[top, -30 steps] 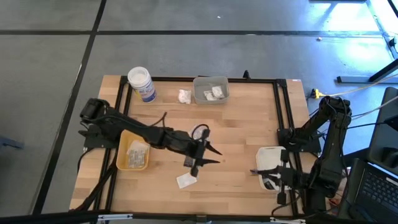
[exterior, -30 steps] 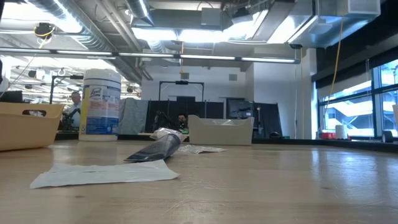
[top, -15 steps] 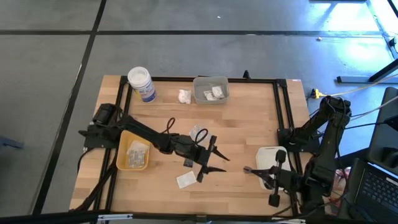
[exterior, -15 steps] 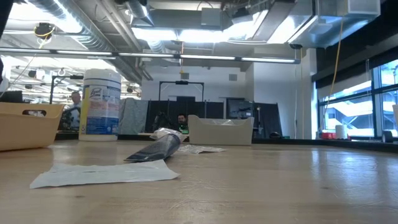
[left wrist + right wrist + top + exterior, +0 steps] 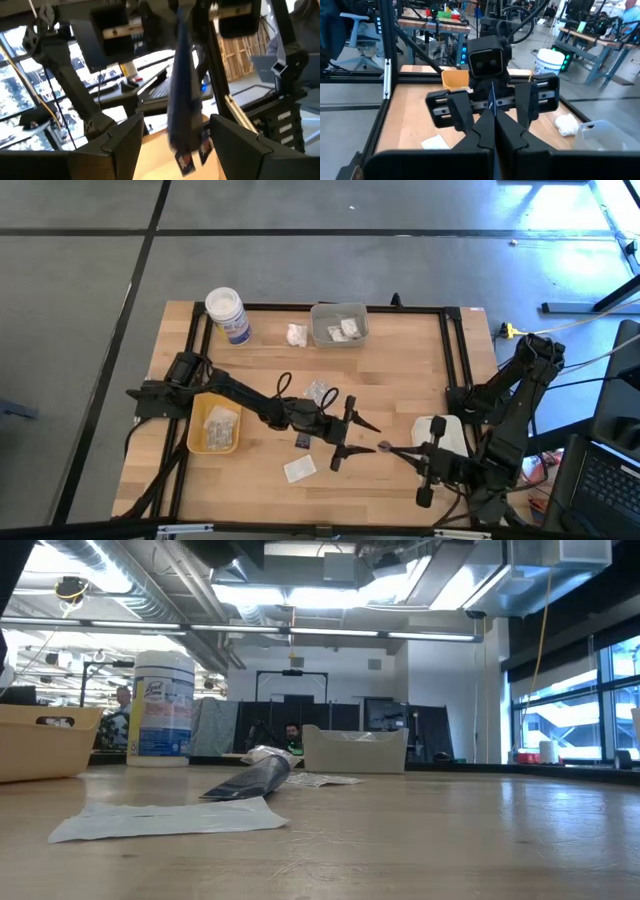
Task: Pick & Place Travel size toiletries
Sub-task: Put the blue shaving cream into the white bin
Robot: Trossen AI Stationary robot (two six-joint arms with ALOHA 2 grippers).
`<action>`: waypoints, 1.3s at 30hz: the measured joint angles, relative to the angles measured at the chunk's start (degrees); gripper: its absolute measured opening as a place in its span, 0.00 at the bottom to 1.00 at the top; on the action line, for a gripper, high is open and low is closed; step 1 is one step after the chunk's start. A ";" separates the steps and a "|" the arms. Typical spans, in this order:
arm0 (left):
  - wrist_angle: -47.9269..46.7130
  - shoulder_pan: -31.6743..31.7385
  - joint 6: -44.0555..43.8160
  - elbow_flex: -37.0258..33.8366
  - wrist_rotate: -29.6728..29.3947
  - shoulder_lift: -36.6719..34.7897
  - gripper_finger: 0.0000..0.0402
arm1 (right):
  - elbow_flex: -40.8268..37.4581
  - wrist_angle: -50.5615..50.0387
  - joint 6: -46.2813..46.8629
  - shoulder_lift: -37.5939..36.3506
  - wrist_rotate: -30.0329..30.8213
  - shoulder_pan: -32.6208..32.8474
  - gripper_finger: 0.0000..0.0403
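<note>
My right gripper (image 5: pixel 392 449) (image 5: pixel 493 131) is shut on a thin dark blue packet (image 5: pixel 183 102) above the table's middle. My left gripper (image 5: pixel 367 438) (image 5: pixel 176 146) faces it and is open, with a finger on each side of the packet, apart from it as far as I can see. On the table lie a dark tube (image 5: pixel 302 440) (image 5: pixel 250 780), a flat white sachet (image 5: pixel 298 470) (image 5: pixel 165 818), a crinkly blister pack (image 5: pixel 320 392) and a white lumpy packet (image 5: pixel 296 334). My right gripper pinches the dark blue packet between its two shut fingers, level from the table's right side. In the right wrist view the packet shows edge-on as a thin line (image 5: pixel 493 107) sticking out past the fingertips. It is lifted clear of the table, its free end (image 5: pixel 189 157) toward my left gripper.
A yellow tray (image 5: pixel 196 435) with packets lies under the left arm. A clear tray (image 5: pixel 338 338) with packets and a white jar (image 5: pixel 227 315) stand near the far edge. A white tray (image 5: pixel 428 426) sits by the right arm. A black frame (image 5: pixel 300 307) rims the table.
My left gripper has moved toward the table's right, away from the tube and sachet, staying open. My right gripper has moved toward the table's left from the white tray, until the two meet over the table's middle. The things on the table have kept still.
</note>
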 joint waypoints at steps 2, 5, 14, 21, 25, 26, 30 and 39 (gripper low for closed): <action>-0.35 -0.04 0.33 0.13 0.01 -0.17 0.56 | 0.00 2.18 -2.72 0.00 0.00 -0.51 0.00; -1.05 -0.08 0.44 0.02 0.05 0.03 0.56 | 0.00 6.42 -8.14 0.00 0.01 -1.06 0.00; -1.19 -0.09 0.45 0.02 0.08 -0.02 0.56 | 0.02 10.98 -13.72 0.00 -3.17 -4.89 0.00; -1.16 -0.04 0.44 0.02 0.08 -0.02 0.56 | 0.02 13.80 -17.25 0.00 -4.68 -5.81 0.00; -1.17 -0.07 0.44 0.02 -0.02 -0.02 0.52 | 0.02 14.42 -18.12 0.00 -4.70 -5.77 0.00; -1.16 -0.07 0.41 0.02 -0.02 -0.02 0.51 | 0.02 14.39 -18.12 0.00 -4.75 -5.79 0.00; -1.16 -0.07 0.37 0.02 -0.05 -0.02 0.46 | 0.02 14.39 -18.12 0.00 -5.56 -5.79 0.00; -1.14 -0.07 0.33 0.02 -0.08 -0.02 0.39 | 0.02 14.37 -18.14 0.00 -5.79 -5.79 0.00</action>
